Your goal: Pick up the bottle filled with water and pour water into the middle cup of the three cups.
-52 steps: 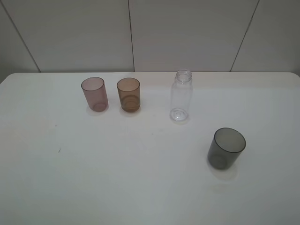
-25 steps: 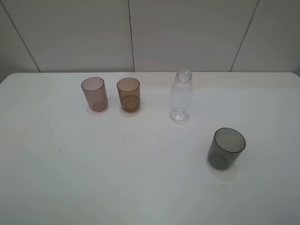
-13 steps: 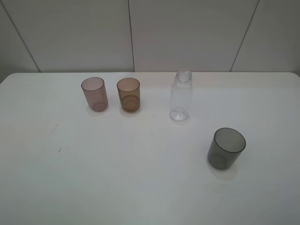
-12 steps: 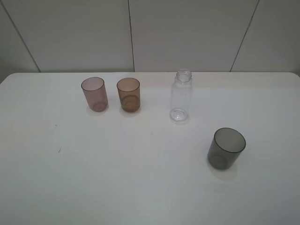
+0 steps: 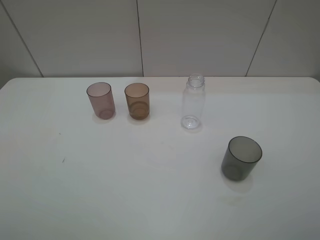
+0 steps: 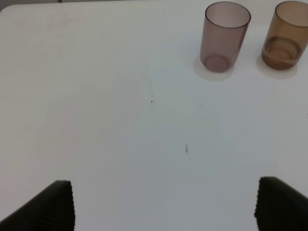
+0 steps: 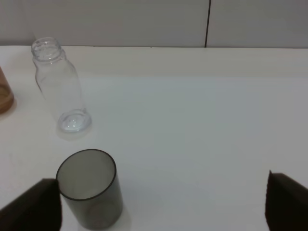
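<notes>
- The bottle (image 5: 193, 102) stood upright on the white worktop (image 5: 150, 190), right of the middle cup (image 5: 137, 101).
- Left gripper (image 6: 163, 204) and right gripper (image 7: 163, 204): jaws spread wide, holding nothing.
- Grey cup (image 5: 241, 158) sat well apart.

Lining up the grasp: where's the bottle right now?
In the exterior high view the bottle stands upright on the table, right of the amber cup and behind the grey cup, touching neither.

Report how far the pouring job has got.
Done: nothing. The bottle stands untouched on the table. In hand: nothing; left gripper and right gripper are open and empty. Left: grasp the bottle, pour into the amber middle cup.
</notes>
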